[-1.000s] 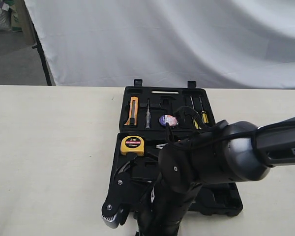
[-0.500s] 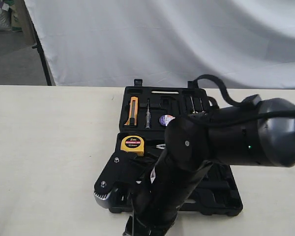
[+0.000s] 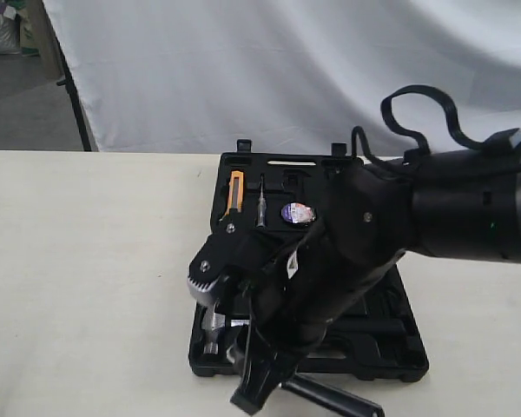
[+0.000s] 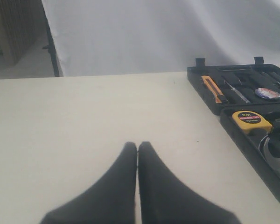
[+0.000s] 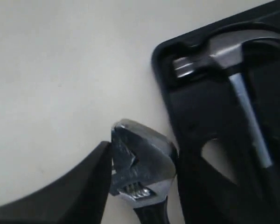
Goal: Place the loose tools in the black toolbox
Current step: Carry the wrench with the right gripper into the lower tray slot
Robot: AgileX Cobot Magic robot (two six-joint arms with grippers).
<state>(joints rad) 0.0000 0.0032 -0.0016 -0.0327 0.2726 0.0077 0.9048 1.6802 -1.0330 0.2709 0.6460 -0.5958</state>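
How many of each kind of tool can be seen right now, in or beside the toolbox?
Hammer: 1
Adjustable wrench: 1
Tape roll: 1
Yellow tape measure: 1
Orange utility knife: 1
Total: 5 clearly seen; other slim tools are too small to count.

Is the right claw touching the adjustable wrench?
Touching. The right wrist view shows the right claw's finger pressed against the adjustable wrench head, with no gap.
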